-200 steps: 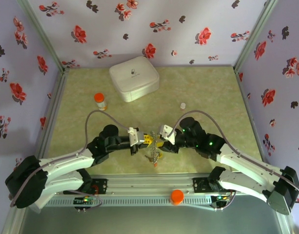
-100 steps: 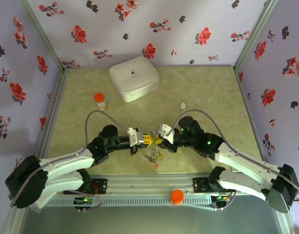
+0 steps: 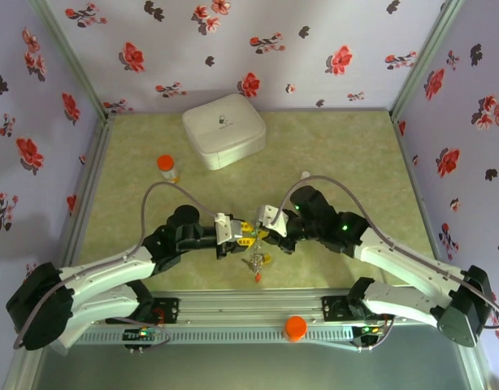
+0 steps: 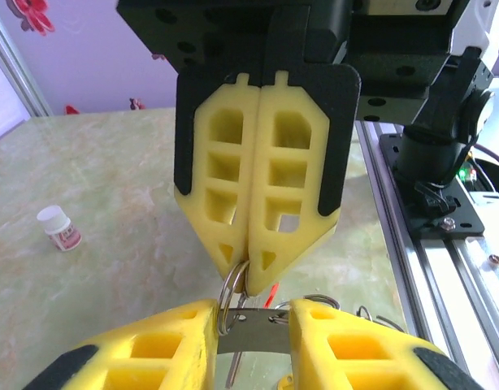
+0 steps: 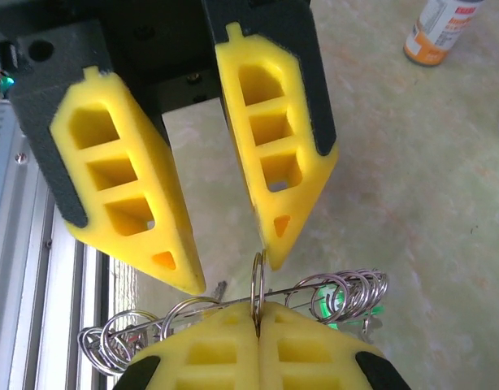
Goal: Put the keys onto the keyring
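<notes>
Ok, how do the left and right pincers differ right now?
The left pincer stands open, fingers apart; the right pincer is shut, fingers pressed together. The right pincer pinches a small metal ring; whether the left pincer holds anything is unclear. Both have yellow fingers and face each other closely.

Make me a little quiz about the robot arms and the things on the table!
1. True or false: the right gripper is pinching a thin metal ring.
2. What colour is the cap on the bottle near the white case? A orange, B blue, C green.
3. Fill in: the gripper with its fingers apart is the ___ one.
Key: 1 true; 2 A; 3 left, the left gripper.
</notes>
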Controlling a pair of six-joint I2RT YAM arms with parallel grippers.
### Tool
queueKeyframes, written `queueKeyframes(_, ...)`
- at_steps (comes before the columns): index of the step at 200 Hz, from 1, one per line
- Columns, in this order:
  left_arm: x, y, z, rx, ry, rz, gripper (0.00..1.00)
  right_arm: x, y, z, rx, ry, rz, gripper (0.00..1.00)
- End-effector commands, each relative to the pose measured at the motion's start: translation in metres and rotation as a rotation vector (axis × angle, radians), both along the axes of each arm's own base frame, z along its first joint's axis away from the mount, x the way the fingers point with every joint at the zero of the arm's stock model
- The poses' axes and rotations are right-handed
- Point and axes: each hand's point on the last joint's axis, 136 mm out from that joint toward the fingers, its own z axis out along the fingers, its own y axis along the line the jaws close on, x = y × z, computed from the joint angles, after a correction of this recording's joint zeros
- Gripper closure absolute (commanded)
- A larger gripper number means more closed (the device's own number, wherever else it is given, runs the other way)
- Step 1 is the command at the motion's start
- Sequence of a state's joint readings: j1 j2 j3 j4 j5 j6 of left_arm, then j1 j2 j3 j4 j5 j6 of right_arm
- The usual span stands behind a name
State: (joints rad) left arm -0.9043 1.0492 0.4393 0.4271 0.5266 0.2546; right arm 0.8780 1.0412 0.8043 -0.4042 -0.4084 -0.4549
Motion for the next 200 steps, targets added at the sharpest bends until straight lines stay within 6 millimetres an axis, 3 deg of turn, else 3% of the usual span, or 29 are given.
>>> queueKeyframes(1, -0.002, 0.001, 0.001, 0.056, -0.025, -0.017, 0.71, -0.002, -0.003, 0.003, -0.081, -0.046, 0.040, 1.00)
queueKeyframes(110, -0.002, -0.009, 0.001, 0.076, -0.032, -0.072, 0.79, -0.008, 0.008, 0.013, -0.094, -0.082, 0.086, 1.00)
queueKeyframes(157, -0.006, -0.009, 0.005, 0.068, -0.040, -0.092, 0.92, -0.006, 0.010, 0.017, -0.075, -0.082, 0.067, 1.00)
queueKeyframes(183, -0.008, -0.006, 0.004, 0.056, -0.043, -0.089, 0.99, -0.003, 0.003, 0.017, -0.050, -0.089, 0.017, 0.76)
queueKeyframes(200, -0.009, -0.005, 0.006, 0.016, -0.037, -0.079, 1.00, -0.004, -0.004, 0.015, -0.024, -0.081, -0.010, 0.68)
